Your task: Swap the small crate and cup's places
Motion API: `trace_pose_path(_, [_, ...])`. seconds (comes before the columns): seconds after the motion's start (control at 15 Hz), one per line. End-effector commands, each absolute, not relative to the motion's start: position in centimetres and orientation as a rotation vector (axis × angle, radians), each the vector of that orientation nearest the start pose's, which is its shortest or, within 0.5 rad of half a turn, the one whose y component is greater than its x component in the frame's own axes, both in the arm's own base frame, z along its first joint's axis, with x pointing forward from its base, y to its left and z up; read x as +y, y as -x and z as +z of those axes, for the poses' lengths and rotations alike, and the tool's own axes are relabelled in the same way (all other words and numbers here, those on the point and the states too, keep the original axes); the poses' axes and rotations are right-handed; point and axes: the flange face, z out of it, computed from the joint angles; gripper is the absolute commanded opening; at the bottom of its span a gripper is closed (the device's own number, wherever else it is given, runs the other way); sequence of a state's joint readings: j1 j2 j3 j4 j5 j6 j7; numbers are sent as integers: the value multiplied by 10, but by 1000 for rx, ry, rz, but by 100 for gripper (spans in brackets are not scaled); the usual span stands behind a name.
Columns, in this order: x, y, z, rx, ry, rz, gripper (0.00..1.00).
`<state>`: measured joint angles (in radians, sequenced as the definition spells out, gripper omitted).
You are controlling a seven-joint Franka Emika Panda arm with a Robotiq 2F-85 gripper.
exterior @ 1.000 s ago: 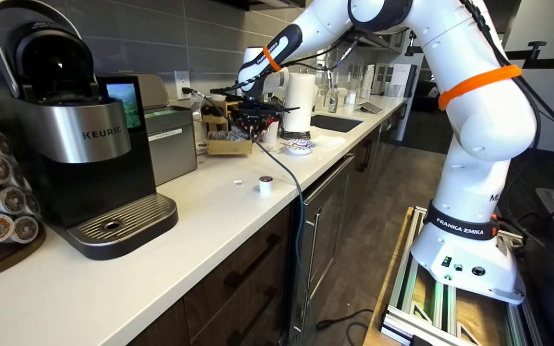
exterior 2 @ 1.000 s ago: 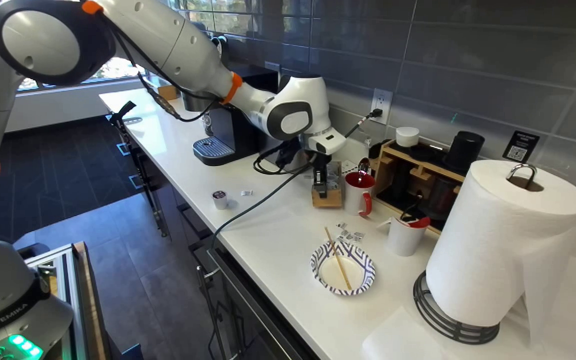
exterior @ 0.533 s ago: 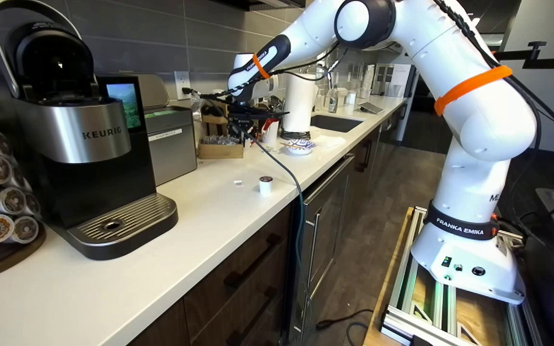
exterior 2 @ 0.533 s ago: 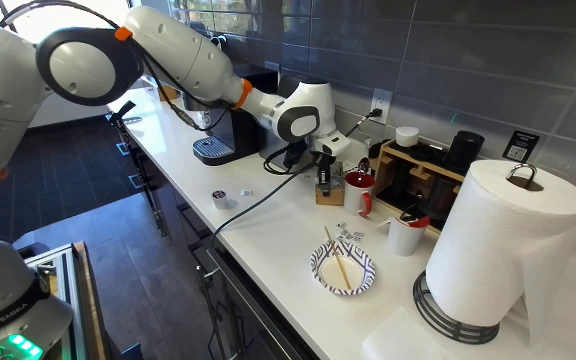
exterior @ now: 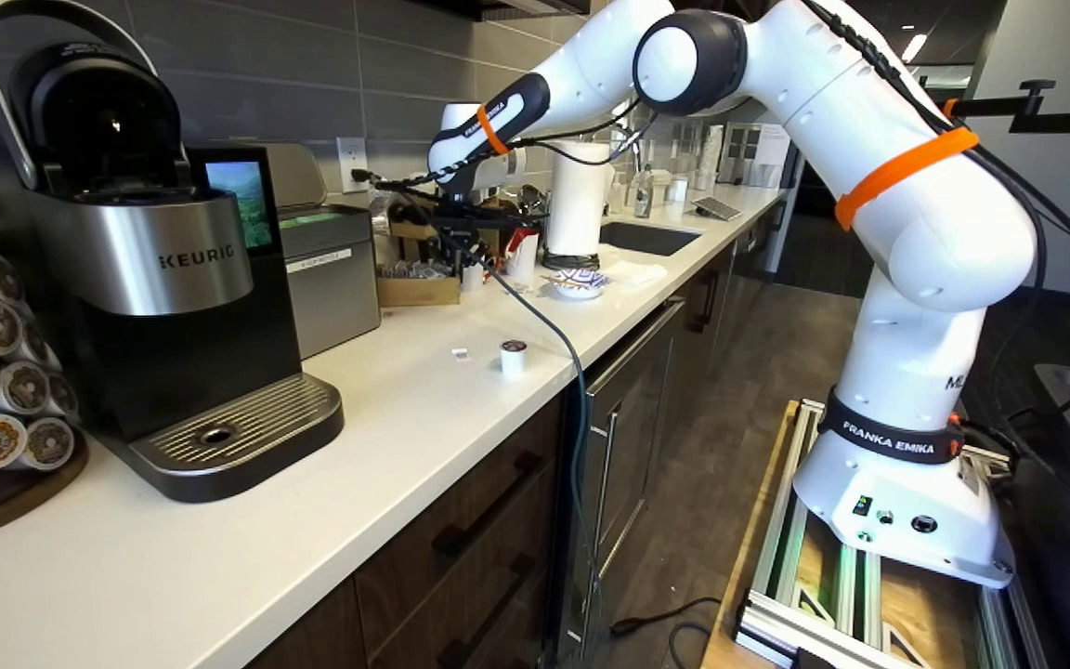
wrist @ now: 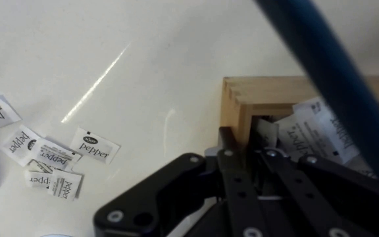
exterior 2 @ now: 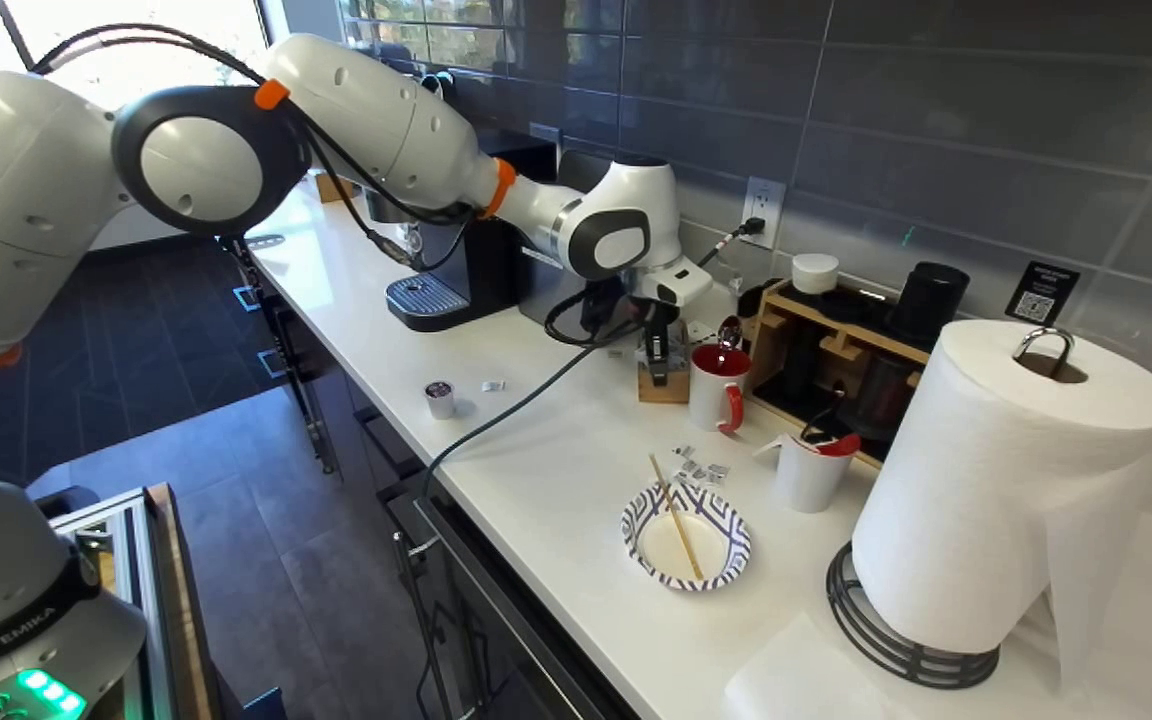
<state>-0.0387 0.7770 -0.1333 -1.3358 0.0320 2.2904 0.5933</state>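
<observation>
The small crate (exterior 2: 664, 389), a light wooden box filled with pepper packets, shows in both exterior views and at the right of the wrist view. My gripper (wrist: 243, 144) is shut on its end wall, one finger outside and one inside among the packets. The crate is on or barely above the counter; which, I cannot tell. Close beside it stands a white mug (exterior 2: 719, 388) with a red inside and handle. Other white vessels are a cup with a red rim (exterior 2: 812, 472) and a small pod with a dark top (exterior: 513, 359). Which one is the task's cup I cannot tell.
A blue-black cable (exterior 2: 526, 400) hangs across the counter and passes over the crate (wrist: 268, 89) in the wrist view. Nearby are a patterned bowl (exterior 2: 736, 540) with a stick, loose pepper packets (exterior 2: 701, 468), a wooden organizer (exterior 2: 836, 335), a paper-towel roll (exterior 2: 1016, 500) and the coffee machine (exterior: 205, 260).
My gripper and the crate have moved together, back toward the wall and slightly closer to the mug in an exterior view. The mugs, bowl and pod have stayed put.
</observation>
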Motion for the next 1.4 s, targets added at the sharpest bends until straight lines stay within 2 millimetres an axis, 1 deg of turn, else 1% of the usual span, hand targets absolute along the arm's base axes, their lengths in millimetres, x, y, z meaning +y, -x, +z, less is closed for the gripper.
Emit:
trace_pose_path(0.0, [-104,-762,289,1078,2949,-287,11])
trace_pose_path(0.07, [-104,-762,290,1066,2952,-282,36])
trace_pose_path(0.13, [-103,-762,291,1060,2952,-278,36])
trace_pose_path(0.2, [-103,-762,293,1049,2945,-262,42])
trace_pose_path(0.4, [-106,-755,301,1079,2914,-200,66])
trace_pose_path(0.47, [-107,-753,303,1090,2904,-174,73])
trace_pose_path(0.53, [-108,-749,304,1108,2902,-125,79])
trace_pose_path(0.6, [-109,-744,305,1112,2899,-81,88])
trace_pose_path(0.73, [-112,-738,309,1162,2874,-44,100])
trace_pose_path(1.0, [-123,-728,322,1234,2814,-42,100])
trace_pose_path(1.2, [-134,-714,326,1273,2812,51,100])
trace_pose_path(1.33, [-137,-709,327,1283,2811,102,100])
